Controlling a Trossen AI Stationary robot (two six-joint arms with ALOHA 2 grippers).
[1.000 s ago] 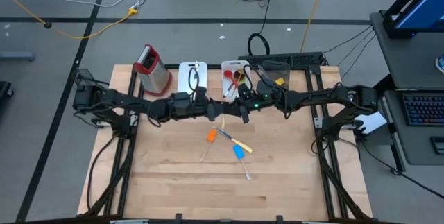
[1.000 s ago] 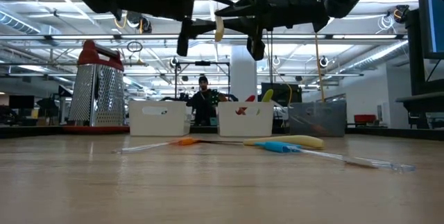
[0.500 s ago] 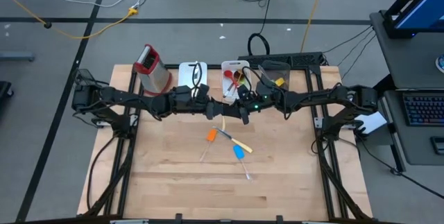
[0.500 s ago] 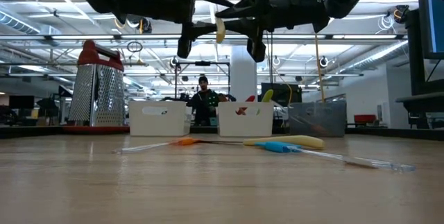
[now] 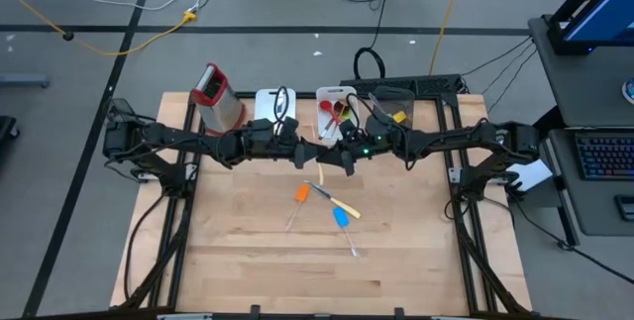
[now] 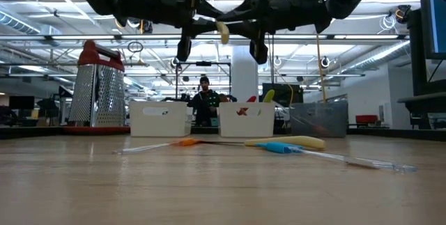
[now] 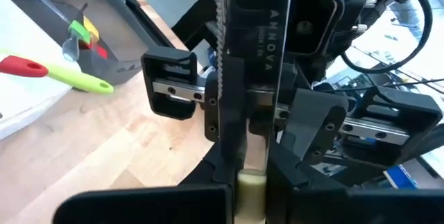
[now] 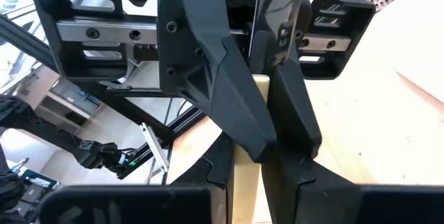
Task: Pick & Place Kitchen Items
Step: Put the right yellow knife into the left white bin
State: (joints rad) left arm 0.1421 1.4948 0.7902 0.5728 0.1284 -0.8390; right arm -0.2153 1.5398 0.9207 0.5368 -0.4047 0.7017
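Note:
A cream-handled knife [image 6: 221, 31] hangs high above the table's middle, between my two grippers, which meet tip to tip. My left gripper [image 5: 309, 155] reaches in from the left and my right gripper [image 5: 337, 158] from the right; both are shut on the knife. Its dark serrated blade [image 7: 251, 50] stands up beyond the handle. On the table below lie an orange spatula [image 5: 302, 193], a yellow-handled utensil [image 5: 345, 207] and a blue spatula [image 5: 341, 218]. My left gripper pinches the knife's cream handle [image 7: 251, 182] between its two fingers, coming in about level from the table's left. The knife is lifted clear of the table and the handle leans a little. My right gripper pinches the same cream handle [image 8: 245, 172] between its two fingers, coming in about level from the table's right. The left gripper's fingers [image 8: 208, 92] close on the knife just beyond the right gripper's.
At the far edge stand a metal grater with a red top [image 5: 218, 97], a white bin [image 5: 267, 112], a second white bin [image 5: 327, 97] holding red and green utensils, and a clear bin [image 5: 391, 102]. A person [image 6: 203, 103] stands in the room behind.
My left gripper has turned a little toward the right gripper and shut on the knife's handle. The cream handle, upright before, now leans. My right gripper has kept its hold.

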